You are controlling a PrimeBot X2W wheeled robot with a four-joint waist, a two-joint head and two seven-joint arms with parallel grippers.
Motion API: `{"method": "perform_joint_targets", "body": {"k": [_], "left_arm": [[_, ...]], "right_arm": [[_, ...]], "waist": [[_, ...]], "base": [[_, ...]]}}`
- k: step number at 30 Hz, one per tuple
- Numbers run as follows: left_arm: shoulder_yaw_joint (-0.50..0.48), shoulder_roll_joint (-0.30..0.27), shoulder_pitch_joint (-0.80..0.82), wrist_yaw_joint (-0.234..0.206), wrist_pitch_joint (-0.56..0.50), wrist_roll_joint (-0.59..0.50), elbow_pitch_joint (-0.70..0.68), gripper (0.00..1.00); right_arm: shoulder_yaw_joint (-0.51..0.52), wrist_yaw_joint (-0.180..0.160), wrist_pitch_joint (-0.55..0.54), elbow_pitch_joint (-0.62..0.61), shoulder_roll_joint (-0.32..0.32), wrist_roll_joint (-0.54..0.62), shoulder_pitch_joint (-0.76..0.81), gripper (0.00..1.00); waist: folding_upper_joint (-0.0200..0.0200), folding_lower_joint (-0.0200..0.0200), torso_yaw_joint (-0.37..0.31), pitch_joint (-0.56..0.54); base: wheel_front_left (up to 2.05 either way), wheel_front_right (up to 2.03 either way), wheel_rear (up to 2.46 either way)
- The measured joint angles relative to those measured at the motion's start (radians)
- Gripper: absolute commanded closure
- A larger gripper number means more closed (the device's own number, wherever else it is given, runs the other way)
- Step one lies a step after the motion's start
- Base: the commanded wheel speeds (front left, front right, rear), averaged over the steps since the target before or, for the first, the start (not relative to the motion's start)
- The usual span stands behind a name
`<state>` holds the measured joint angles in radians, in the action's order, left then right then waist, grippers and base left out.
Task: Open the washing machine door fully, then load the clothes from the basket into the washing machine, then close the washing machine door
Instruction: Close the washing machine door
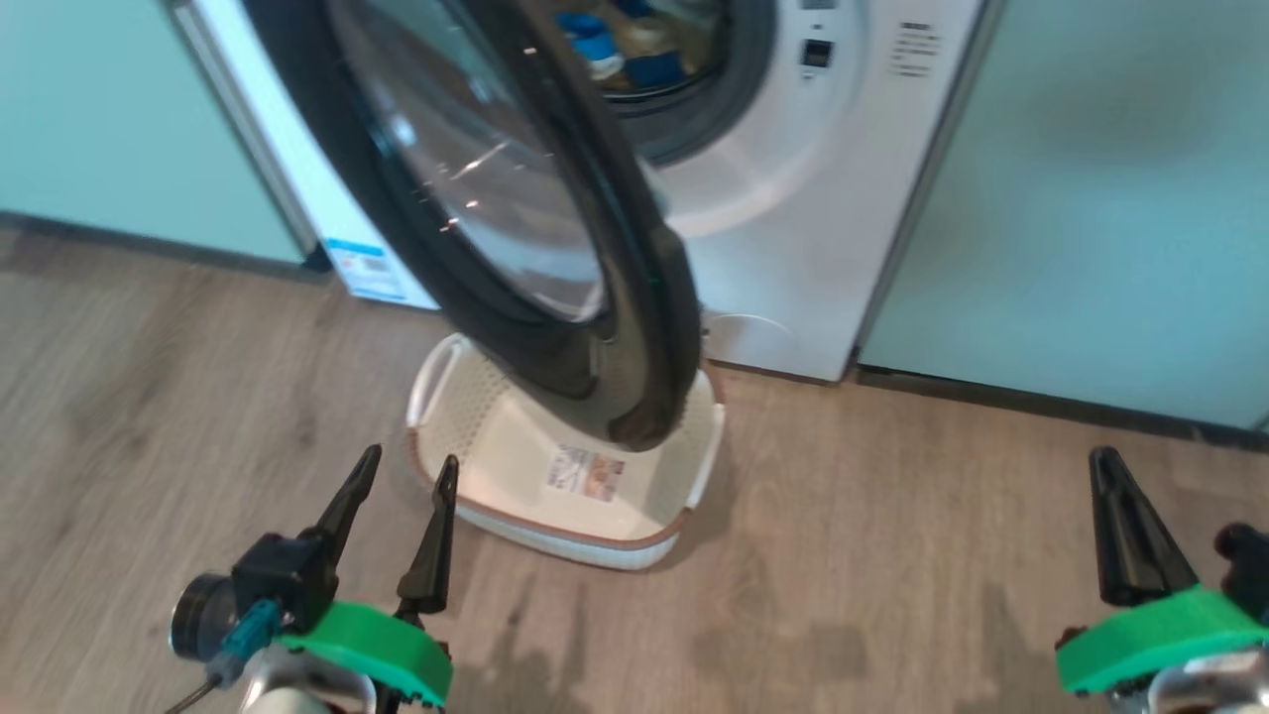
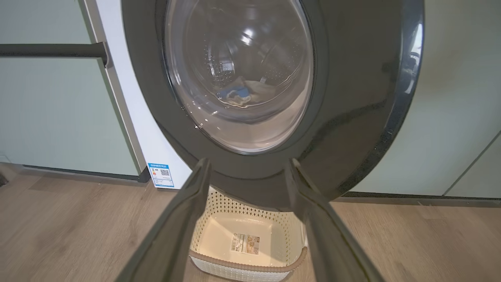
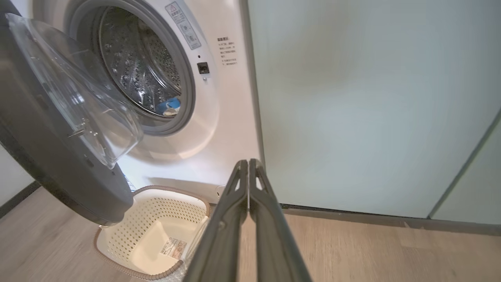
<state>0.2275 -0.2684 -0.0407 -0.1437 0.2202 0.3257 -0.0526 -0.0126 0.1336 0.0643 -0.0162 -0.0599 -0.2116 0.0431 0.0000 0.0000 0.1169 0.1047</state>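
Note:
The washing machine (image 1: 793, 198) stands white between cabinet panels, and its door (image 1: 634, 327) is swung half out towards me over the basket (image 1: 466, 397). The cream basket holds nothing but its paper label. The clothes (image 1: 595, 45), pale with blue patches, lie inside the steel drum; they also show through the door glass (image 2: 240, 94) and in the drum mouth (image 3: 169, 106). My left gripper (image 1: 409, 461) is open just left of the basket, pointing at the door's outer face (image 2: 352, 98). My right gripper (image 1: 1105, 461) is shut on nothing, far right of the basket, its fingers (image 3: 248, 160) pressed together.
Pale green cabinet panels (image 1: 1091, 198) flank the machine on both sides, one with a dark bar handle (image 2: 51, 50). A blue sticker (image 1: 362, 268) sits low on the machine's front. Wooden floor (image 1: 892, 555) spreads in front, with open room right of the basket.

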Motion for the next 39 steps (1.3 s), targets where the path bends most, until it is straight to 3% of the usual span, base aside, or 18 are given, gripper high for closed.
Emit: {"method": "perform_joint_targets", "body": {"k": [19,30,34,39], "left_arm": [[0.037,0.025,0.033,0.021,0.014,0.0,0.037,0.0],[0.044,0.032,0.049,0.027,0.022,0.0,0.047,0.0],[0.05,0.033,0.05,0.027,0.022,0.0,0.055,0.0],[0.059,0.034,0.058,0.027,0.027,0.0,0.059,0.0]], "right_arm": [[-0.091,0.0,0.03,0.116,-0.026,-0.065,-0.181,1.0],[-0.144,0.0,0.042,0.002,-0.035,-0.07,-0.4,1.0],[-0.223,0.0,0.039,-0.072,-0.035,-0.07,-0.471,1.0],[-0.393,0.0,-0.015,-0.129,-0.034,-0.105,-0.507,1.0]], "waist": [[0.0,0.0,0.23,0.009],[0.0,0.0,0.278,0.006],[0.0,0.0,0.285,0.003],[0.0,0.0,0.293,-0.001]], "base": [[0.0,0.0,0.0],[0.0,0.0,0.0],[0.0,0.0,0.0],[0.0,0.0,0.0]]}}
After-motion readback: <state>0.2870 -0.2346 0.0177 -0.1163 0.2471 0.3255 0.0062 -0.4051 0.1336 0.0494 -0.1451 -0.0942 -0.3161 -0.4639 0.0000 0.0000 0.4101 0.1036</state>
